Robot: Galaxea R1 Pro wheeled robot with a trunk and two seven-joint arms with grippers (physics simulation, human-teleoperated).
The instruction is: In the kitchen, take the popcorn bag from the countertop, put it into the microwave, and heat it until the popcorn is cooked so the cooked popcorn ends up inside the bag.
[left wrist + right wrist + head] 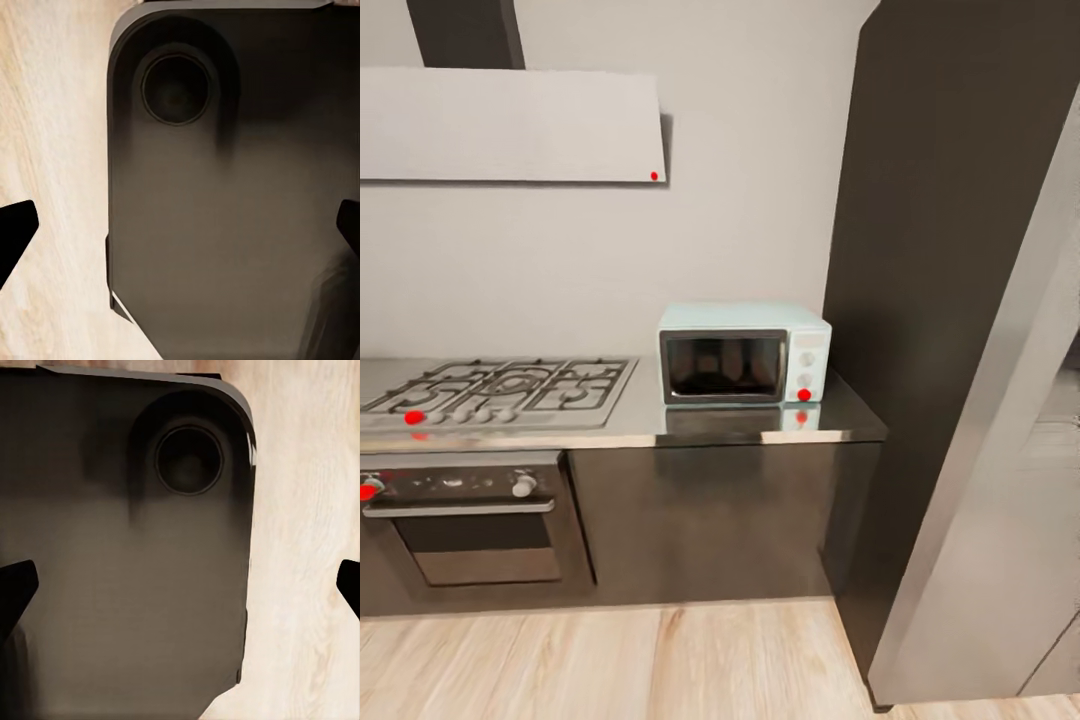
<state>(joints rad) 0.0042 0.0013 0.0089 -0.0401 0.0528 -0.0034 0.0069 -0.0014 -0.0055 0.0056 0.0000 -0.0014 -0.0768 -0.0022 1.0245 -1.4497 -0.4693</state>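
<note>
Both grippers, left [180,232] & right [180,592], hang wide open, empty, over my base; microwave [744,353] door shut, I'm approaching w/o bag.

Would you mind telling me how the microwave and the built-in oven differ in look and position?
The microwave is pale mint-blue and stands on the countertop; the built-in oven is dark and set into the cabinets below the gas hob. The oven has a long steel handle; no handle is visible on the microwave. Both have dark glass doors, shut, and a red dot.
</note>
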